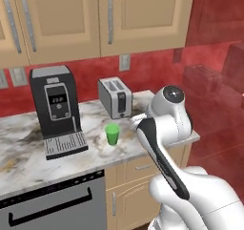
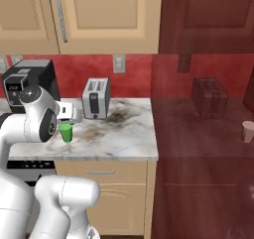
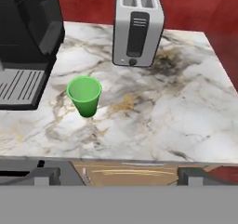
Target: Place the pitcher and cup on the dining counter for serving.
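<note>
The cup (image 3: pixel 84 95) stands upright on the marble desk (image 3: pixel 176 111), near its front edge, apart from everything else. In the left base view the cup (image 1: pixel 112 134) sits just right of the coffee machine's (image 1: pixel 55 110) drip tray and in front of the toaster (image 1: pixel 115 97). In the right base view the cup (image 2: pixel 66 132) shows just beside the arm's round joint, which hides part of the desk (image 2: pixel 124 134) behind it.

The black coffee machine (image 3: pixel 25 42) stands to the cup's left in the hand view, its ribbed tray toward the front. The silver toaster (image 3: pixel 137 25) stands farther back, against the red wall, with a dark stain on the marble beside it.

The gripper (image 3: pixel 118 175) hovers short of the desk's front edge, its fingers spread wide, one tip (image 3: pixel 45 175) at the lower left and the other at the lower right of the hand view, holding nothing. The cup lies beyond them, left of centre.

Beige cabinets (image 1: pixel 95 19) hang above the desk, and a dishwasher (image 1: pixel 52 205) sits under it.
</note>
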